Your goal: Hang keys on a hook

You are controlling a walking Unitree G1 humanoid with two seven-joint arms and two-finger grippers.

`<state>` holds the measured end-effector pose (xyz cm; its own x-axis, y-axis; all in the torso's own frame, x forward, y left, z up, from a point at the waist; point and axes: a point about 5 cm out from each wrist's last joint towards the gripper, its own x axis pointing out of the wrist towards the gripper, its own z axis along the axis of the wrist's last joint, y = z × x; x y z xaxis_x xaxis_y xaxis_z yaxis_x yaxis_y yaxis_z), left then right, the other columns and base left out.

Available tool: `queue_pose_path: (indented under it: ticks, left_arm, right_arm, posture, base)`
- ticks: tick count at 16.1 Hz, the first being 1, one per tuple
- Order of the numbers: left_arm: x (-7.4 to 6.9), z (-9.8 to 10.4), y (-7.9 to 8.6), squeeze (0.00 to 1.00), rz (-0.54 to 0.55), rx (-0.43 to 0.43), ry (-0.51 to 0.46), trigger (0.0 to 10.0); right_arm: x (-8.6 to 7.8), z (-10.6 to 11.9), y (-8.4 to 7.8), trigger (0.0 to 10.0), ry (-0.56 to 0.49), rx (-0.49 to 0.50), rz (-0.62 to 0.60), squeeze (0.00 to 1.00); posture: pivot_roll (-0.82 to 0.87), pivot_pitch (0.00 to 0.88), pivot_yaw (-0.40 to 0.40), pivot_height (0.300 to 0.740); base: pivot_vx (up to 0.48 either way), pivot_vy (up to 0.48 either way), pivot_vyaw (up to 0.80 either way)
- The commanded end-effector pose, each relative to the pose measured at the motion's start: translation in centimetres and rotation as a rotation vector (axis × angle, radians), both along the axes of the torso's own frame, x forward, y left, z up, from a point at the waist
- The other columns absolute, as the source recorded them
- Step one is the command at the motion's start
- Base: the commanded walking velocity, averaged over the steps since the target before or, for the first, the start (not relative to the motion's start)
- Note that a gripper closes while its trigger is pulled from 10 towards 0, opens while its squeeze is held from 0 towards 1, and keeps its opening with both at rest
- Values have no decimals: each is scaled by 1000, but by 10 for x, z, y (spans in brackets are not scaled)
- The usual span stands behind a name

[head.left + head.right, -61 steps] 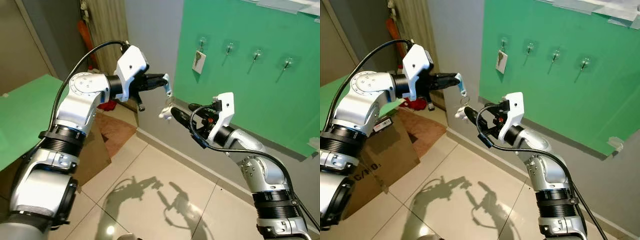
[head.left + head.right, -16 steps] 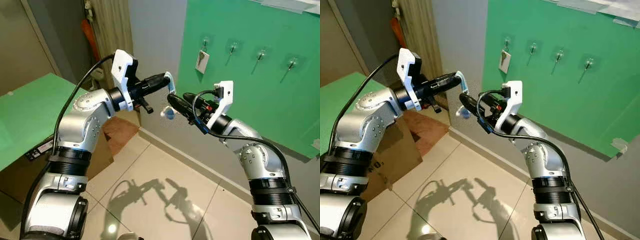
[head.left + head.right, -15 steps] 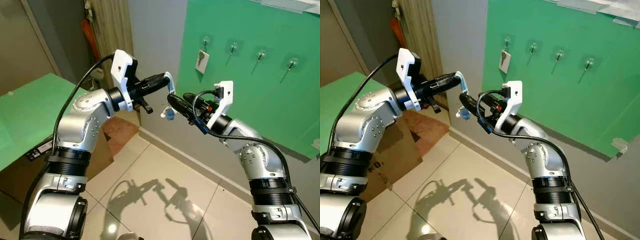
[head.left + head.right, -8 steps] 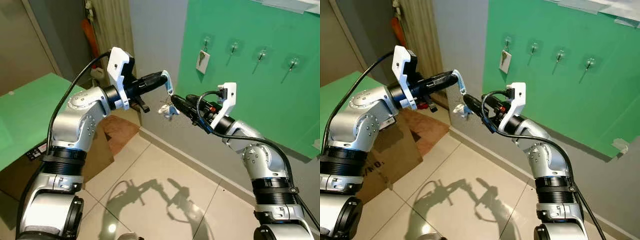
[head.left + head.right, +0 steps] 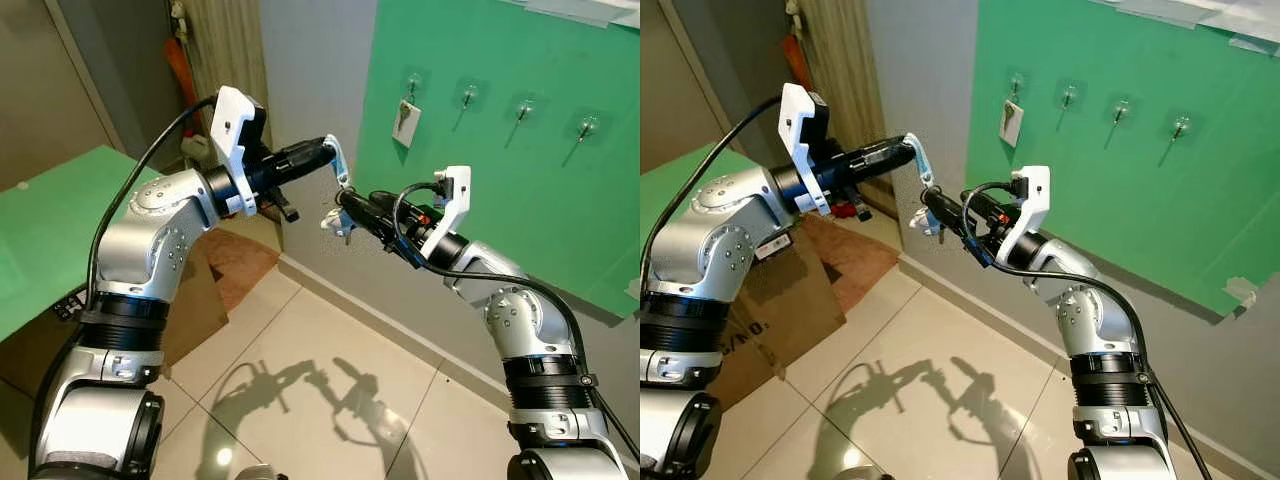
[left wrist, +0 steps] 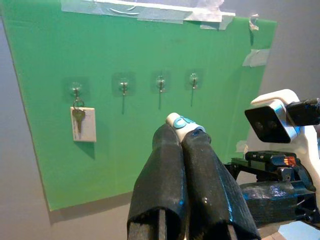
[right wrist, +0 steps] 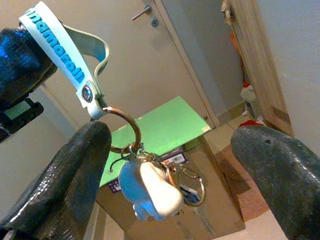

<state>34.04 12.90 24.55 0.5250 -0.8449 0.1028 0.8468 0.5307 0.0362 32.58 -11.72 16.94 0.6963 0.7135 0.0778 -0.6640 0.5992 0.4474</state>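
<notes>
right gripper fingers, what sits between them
In the right wrist view, the keyring hangs between the open right gripper's fingers, dangling from the strap pinched by the left gripper.

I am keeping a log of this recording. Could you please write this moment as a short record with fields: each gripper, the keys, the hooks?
left gripper: raised before the green board, shut on the light blue strap
keys: hang from the strap by a metal ring, with a pale charm
right gripper: open, one finger on each side of the keys, not closed on them
hooks: four in a row on the board
first hook: already holds a key with a white tag
other three hooks: free
</notes>
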Motion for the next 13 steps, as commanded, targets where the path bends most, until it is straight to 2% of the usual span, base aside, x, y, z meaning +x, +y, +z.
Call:
queue_pose_path:
  ticks: [1,13]
  left_arm:
    - [-1,13,2,0,1,1,-39,0]
    - [-7,19,-2,0,-32,-5,-50,0]
  right_arm:
    - [0,-2,2,10000,13,-7,14,0]
    - [4,-2,4,10000,8,-9,4,0]
  posture:
    - [62,0,10,740]
    - [68,0,7,740]
  base:
    - [0,0,0]
    - [0,0,0]
